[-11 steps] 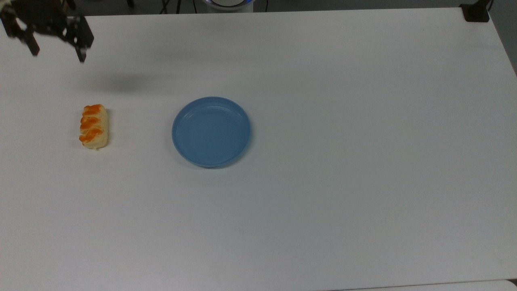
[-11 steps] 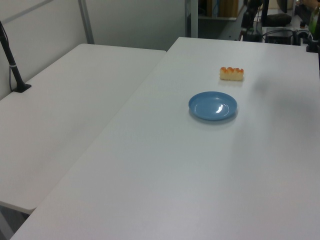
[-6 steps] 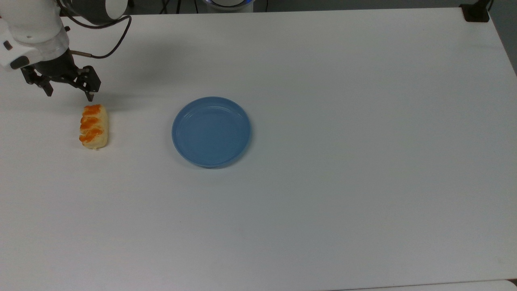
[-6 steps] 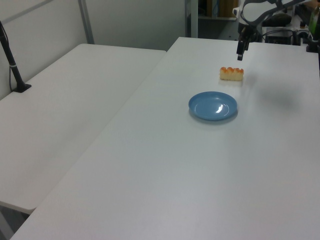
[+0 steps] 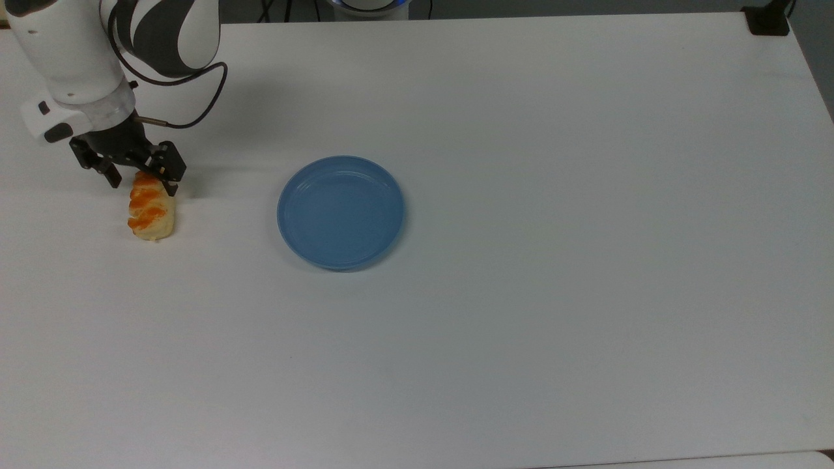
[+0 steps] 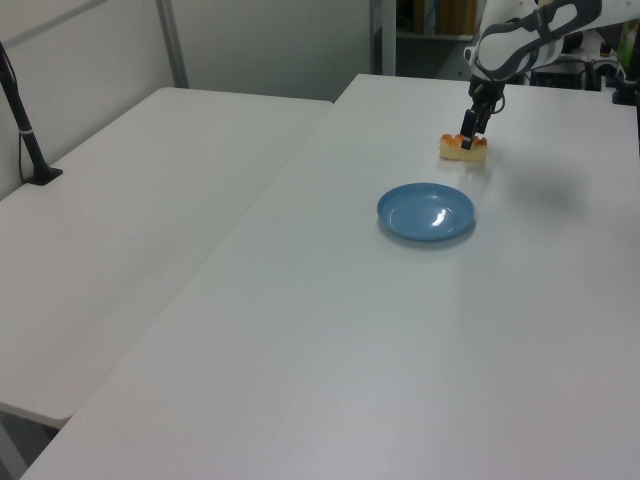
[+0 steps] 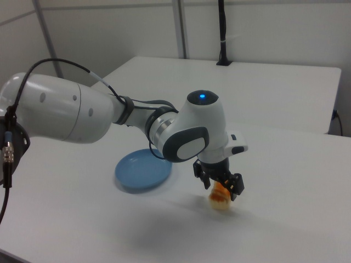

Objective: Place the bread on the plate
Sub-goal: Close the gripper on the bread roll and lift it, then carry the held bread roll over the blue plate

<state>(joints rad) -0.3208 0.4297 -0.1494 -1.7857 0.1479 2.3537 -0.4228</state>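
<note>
The bread (image 5: 152, 213) lies on the white table at the top view's left, a pale-yellow bun with orange-brown stripes. My gripper (image 5: 141, 181) is open and low over the bun's far end, one finger on each side of it, not closed on it. In the left view the gripper (image 6: 468, 131) stands just above the bread (image 6: 463, 151). The right view has the black fingers (image 7: 237, 190) straddling the bread (image 7: 220, 198). The blue plate (image 5: 341, 212) sits bare to the bread's right in the top view, a plate-width away; it also shows as plate (image 6: 426, 212) and plate (image 7: 141, 170).
The white arm (image 5: 71, 52) reaches in from the top view's upper left. A black post base (image 5: 767, 19) stands at the table's far right corner. A second white table (image 6: 130, 200) with a black post (image 6: 25, 130) adjoins on the left view's left.
The arm has come down from the top view's upper-left corner toward the bread, and its open fingers now straddle the bun's far end. Bread and plate have not moved.
</note>
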